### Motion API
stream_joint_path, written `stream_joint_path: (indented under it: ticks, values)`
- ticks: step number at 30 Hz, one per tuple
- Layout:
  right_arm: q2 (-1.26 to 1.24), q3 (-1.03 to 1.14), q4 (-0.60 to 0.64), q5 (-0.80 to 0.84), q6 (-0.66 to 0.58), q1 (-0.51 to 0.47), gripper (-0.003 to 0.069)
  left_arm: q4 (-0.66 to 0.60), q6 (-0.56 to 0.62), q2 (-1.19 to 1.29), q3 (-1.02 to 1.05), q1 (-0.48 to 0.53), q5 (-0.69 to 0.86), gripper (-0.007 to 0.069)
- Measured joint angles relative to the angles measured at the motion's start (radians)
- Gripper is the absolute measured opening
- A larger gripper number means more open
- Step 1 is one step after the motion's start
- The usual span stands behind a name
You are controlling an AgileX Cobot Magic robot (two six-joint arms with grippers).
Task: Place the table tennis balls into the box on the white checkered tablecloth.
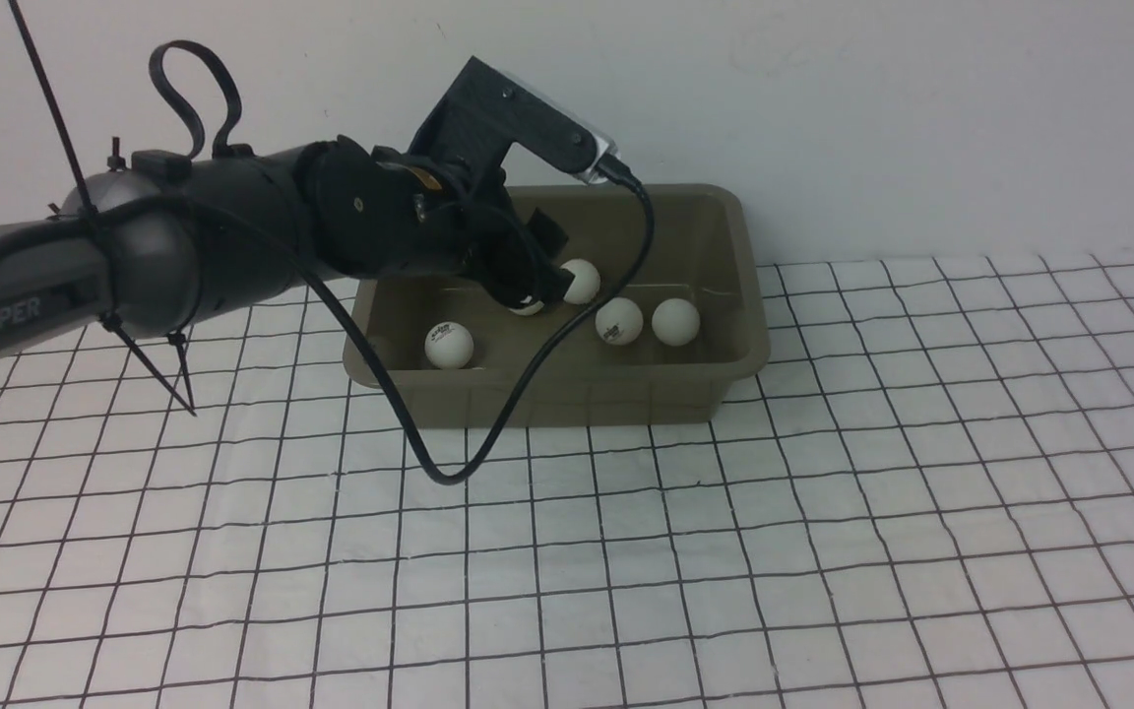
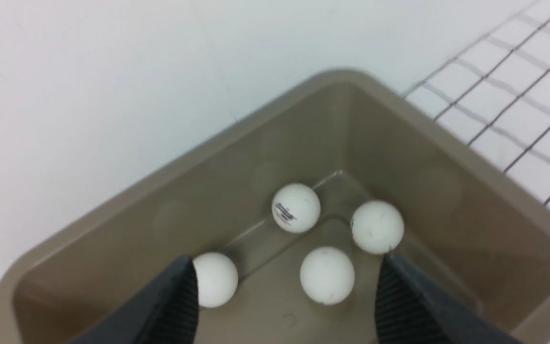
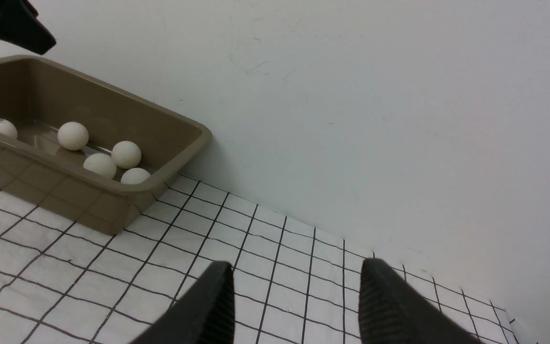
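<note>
From the front, the left claw hangs over the box, reaching in from the box's left end toward its middle; five table tennis balls show inside, one near the left end, one just past the claw's tip, one half hidden under it, and two more side by side to the right; the box's long axis runs left to right along the back wall, on the white checkered tablecloth; no ball lies loose on the cloth that I can see, and the near half of the desk is bare cloth with room for the arm to draw back.

Through the left wrist camera, the left claw is spread and pinches nothing; four balls lie on the box floor beyond it, one between the fingers, well below them by my reckoning; the box's corner rim stands against the wall, so the way out is up and back, not forward.

Through the right wrist camera, the right claw is also spread and empty, hovering over the cloth well apart from the box; five balls show in the box; the left arm is by far the nearer.
</note>
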Motion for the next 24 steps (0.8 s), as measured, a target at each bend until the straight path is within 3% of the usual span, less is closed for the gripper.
stream_joint_path:
  ticks: [9, 24]
  values:
    - [-0.001, 0.037, 0.0, 0.004, 0.0, 0.0, 0.0335, -0.041, 0.0, -0.072, 0.0, 0.0, 0.02, 0.0447]
    - [-0.001, 0.044, 0.0, 0.081, 0.0, 0.0, 0.0335, -0.294, 0.001, -0.257, 0.001, -0.107, 0.121, 0.0447]
